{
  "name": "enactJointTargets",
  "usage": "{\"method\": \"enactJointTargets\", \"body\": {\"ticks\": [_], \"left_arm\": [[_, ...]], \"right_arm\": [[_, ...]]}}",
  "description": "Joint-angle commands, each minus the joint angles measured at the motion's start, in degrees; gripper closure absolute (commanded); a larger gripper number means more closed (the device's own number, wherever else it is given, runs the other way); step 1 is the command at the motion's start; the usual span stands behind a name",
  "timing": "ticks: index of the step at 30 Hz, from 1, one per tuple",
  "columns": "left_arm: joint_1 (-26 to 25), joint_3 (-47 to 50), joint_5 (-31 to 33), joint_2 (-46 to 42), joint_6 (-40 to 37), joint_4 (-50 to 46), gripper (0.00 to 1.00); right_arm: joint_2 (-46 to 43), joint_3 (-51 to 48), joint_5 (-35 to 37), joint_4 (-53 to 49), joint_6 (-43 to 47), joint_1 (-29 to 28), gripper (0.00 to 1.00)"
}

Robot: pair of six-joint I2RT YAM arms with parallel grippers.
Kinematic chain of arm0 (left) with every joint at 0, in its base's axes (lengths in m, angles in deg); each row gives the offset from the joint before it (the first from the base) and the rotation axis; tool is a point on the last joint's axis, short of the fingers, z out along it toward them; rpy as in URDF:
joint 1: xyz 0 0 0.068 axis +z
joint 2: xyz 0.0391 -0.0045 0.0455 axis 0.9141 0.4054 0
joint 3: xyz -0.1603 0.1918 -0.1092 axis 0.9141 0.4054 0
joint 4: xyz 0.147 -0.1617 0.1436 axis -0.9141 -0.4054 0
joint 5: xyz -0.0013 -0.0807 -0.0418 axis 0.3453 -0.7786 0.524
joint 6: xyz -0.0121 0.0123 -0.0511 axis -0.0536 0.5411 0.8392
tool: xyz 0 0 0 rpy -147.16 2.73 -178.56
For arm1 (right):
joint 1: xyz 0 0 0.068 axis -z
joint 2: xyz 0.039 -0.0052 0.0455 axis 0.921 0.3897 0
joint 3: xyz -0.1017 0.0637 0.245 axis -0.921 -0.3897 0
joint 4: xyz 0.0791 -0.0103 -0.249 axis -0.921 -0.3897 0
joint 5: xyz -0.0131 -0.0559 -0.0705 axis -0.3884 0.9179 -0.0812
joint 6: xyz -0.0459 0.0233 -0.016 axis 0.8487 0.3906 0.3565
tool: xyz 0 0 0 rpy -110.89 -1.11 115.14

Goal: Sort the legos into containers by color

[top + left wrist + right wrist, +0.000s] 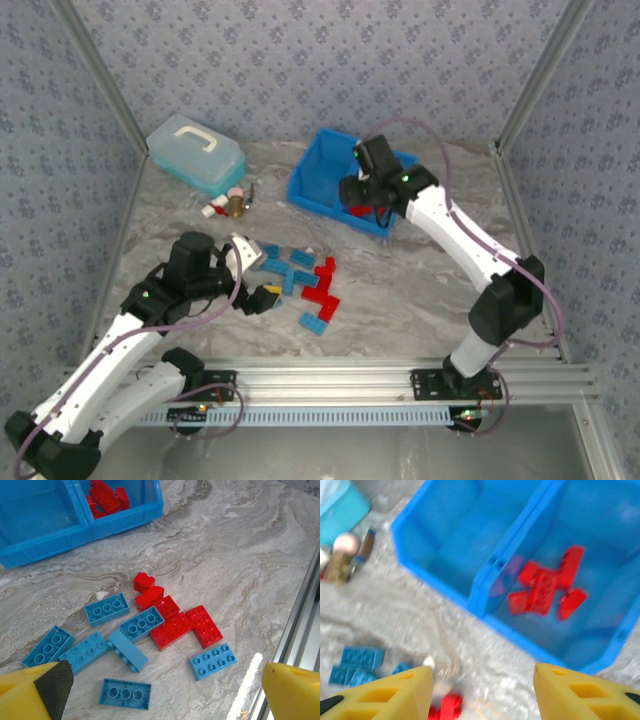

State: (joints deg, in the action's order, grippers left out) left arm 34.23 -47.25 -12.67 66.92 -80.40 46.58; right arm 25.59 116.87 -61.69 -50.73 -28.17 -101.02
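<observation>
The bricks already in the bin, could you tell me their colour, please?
The bricks in the bin are red; the left wrist view shows them sharpest.

The left gripper [258, 275] stands with jaws spread wide, and the loose legos [303, 285], red and blue, lie on the marbled table [410, 290] just off its fingertips. The right gripper [365, 200] hangs over the blue bin [316, 175], with red bricks showing beneath its jaws.

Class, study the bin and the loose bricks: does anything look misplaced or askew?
Nothing is missorted: the bin holds only red bricks, in one compartment. One blue brick among the loose ones lies on its side.
</observation>
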Motion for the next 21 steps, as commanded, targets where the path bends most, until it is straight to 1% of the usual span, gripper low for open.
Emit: {"method": "enactJointTargets", "body": {"ticks": [1, 5, 8, 13, 15, 21], "left_arm": [[0.4, -0.1, -0.5, -0.5, 0.3, 1.0, 0.01], [0.4, -0.2, -0.6, -0.6, 0.4, 0.9, 0.01], [0.5, 0.0, -0.5, -1.0, 0.5, 1.0, 0.01], [0.4, 0.2, -0.4, -1.1, 0.5, 1.0, 0.01], [0.4, 0.1, -0.2, -1.1, 0.5, 0.9, 0.01], [0.4, 0.2, -0.1, -1.1, 0.5, 0.7, 0.01]], "right_arm": [[0.7, -6.9, 0.8, 1.9, -5.3, -3.4, 0.42], [2.2, -10.8, 1.2, 3.4, -8.4, -7.0, 0.42], [5.0, -13.0, -1.0, 5.6, -10.0, -7.8, 0.42], [11.5, -12.9, -3.8, 8.8, -11.3, -9.0, 0.42], [14.3, -12.0, -3.8, 8.9, -11.4, -9.4, 0.43], [19.9, -11.6, -4.1, 9.9, -12.0, -9.6, 0.54]]}}
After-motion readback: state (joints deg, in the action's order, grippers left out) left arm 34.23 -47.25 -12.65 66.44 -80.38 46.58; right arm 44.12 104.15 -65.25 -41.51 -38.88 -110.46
